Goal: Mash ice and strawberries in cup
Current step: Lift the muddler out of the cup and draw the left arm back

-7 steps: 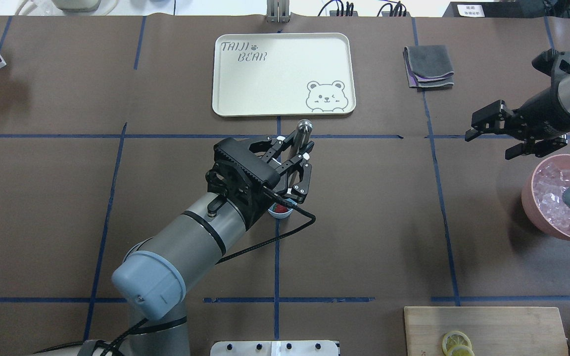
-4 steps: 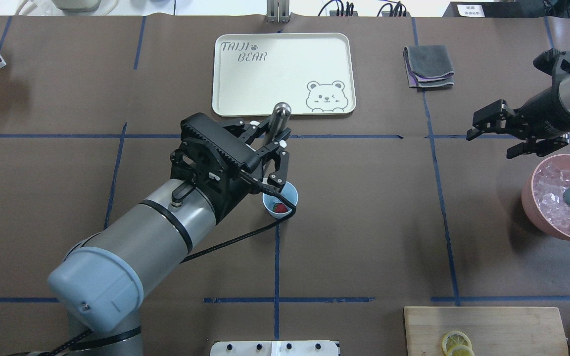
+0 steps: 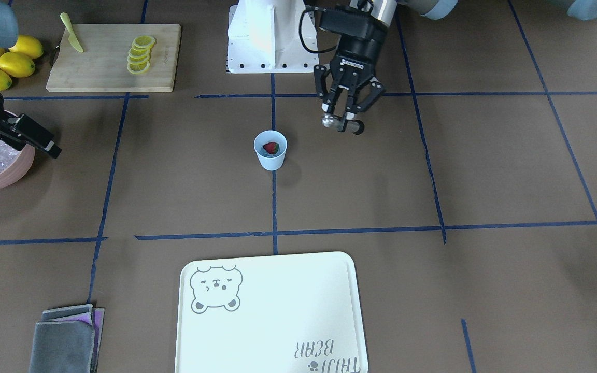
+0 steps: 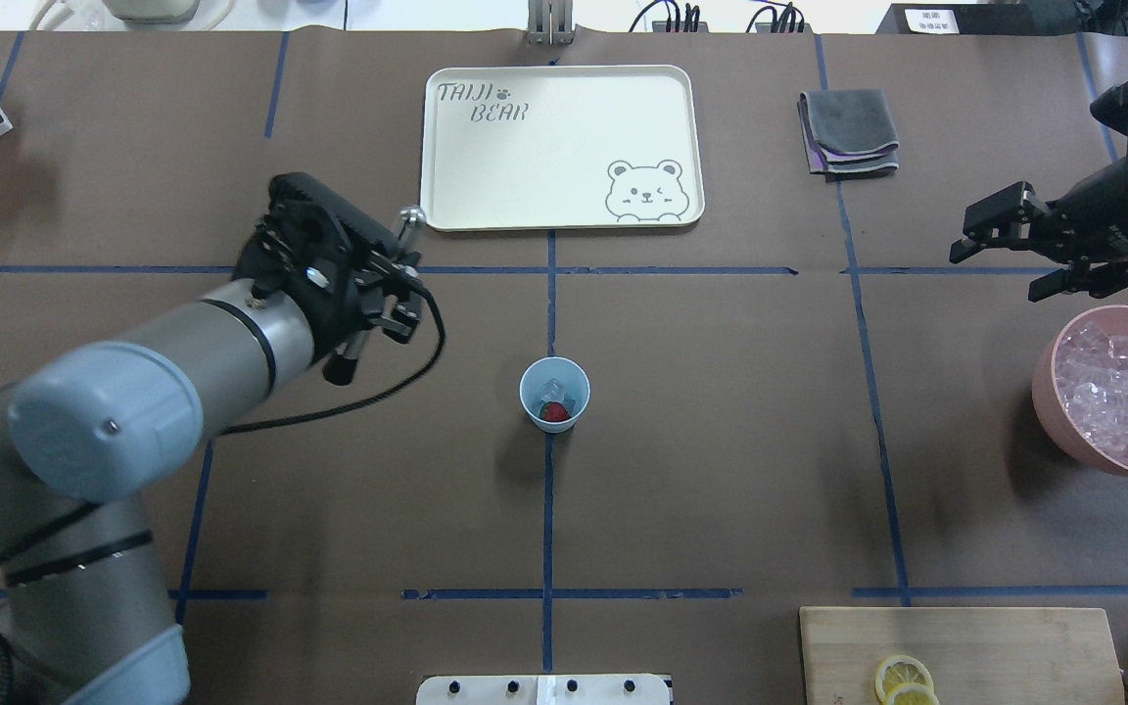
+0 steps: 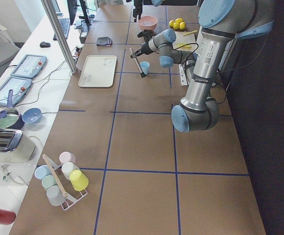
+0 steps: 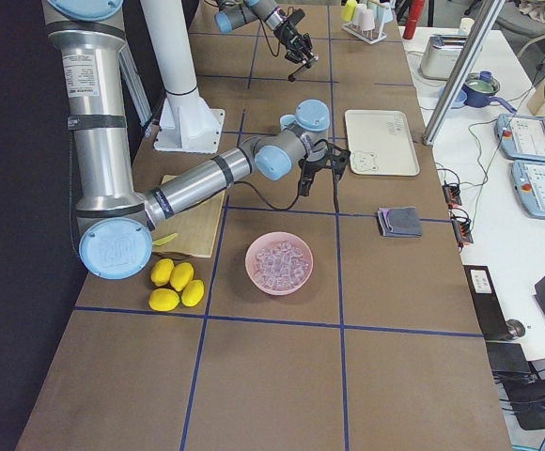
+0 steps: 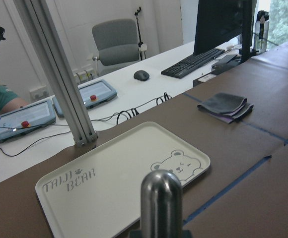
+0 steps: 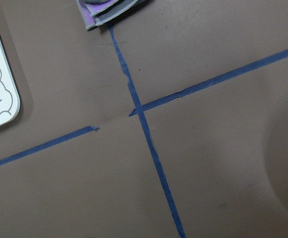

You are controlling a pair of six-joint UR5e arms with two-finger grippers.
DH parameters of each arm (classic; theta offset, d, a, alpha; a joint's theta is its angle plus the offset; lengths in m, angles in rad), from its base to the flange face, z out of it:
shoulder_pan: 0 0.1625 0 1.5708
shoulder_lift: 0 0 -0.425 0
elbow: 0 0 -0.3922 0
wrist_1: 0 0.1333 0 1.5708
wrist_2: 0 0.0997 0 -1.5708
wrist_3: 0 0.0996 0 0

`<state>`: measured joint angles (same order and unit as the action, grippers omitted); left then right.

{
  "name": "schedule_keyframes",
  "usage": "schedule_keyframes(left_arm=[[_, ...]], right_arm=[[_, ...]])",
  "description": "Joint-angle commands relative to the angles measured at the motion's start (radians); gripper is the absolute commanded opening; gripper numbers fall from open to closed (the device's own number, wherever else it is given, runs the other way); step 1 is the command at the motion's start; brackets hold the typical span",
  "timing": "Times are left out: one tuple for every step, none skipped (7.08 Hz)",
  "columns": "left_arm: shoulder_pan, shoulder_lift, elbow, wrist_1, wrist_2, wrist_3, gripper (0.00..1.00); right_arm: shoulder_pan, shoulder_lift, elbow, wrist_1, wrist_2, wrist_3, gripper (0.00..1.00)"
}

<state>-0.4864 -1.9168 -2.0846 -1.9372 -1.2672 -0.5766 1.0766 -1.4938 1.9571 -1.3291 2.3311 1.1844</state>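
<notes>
The cup stands upright at dead centre of the overhead view, right on the blue tape line. The strawberry sits inside it at the lower side of the mouth, with what looks like a cube of ice just beside it. Left of centre, the left gripper is clamped on a muddler. The tool's steel head points towards the tray and its dark end towards the lower frame, well apart from the cup. At the right edge, the right gripper hangs with its jaws spread and nothing between them, just up-frame of the pink bowl, which is heaped with more ice.

Now, handling. That cup looks light and thin-walled, and it is narrower at the base than at the rim. I'd judge it tips or skates on the brown paper under any sideways push. It wants a steadying grip across the wall, below the rim, while the tool comes straight down.

The berry is soft and should crush easily. The ice is hard, wet and slippery, likely to squirt aside or jump out.

The muddler is rigid, smooth steel. The hold on its shaft must be firm or it slides through the fingers under load.
</notes>
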Motion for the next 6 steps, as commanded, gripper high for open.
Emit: schedule_keyframes(left_arm=[[-0.245,0.195,-0.022,0.063,-0.386,-0.072,0.00],[-0.365,0.256,0.004,0.069,-0.601,-0.112,0.00],[-0.473,0.269,0.056,0.149,-0.780,-0.150,0.02],[-0.506,0.298,0.107,0.238,-0.826,-0.141,0.02],[-0.535,0.338,0.145,0.263,-0.828,-0.140,0.00],[-0.549,0.343,0.231,0.274,-0.833,-0.137,0.00]], right_arm=[[0.005,-0.019,0.000,0.004,0.001,-0.023,1.00],[0.017,-0.032,0.000,0.004,0.001,-0.050,1.00],[0.034,-0.052,0.000,0.004,0.004,-0.093,1.00],[0.054,-0.075,-0.001,0.004,0.005,-0.144,1.00],[0.084,-0.101,-0.001,0.002,0.014,-0.205,1.00],[0.098,-0.120,-0.001,0.001,0.014,-0.247,1.00]])
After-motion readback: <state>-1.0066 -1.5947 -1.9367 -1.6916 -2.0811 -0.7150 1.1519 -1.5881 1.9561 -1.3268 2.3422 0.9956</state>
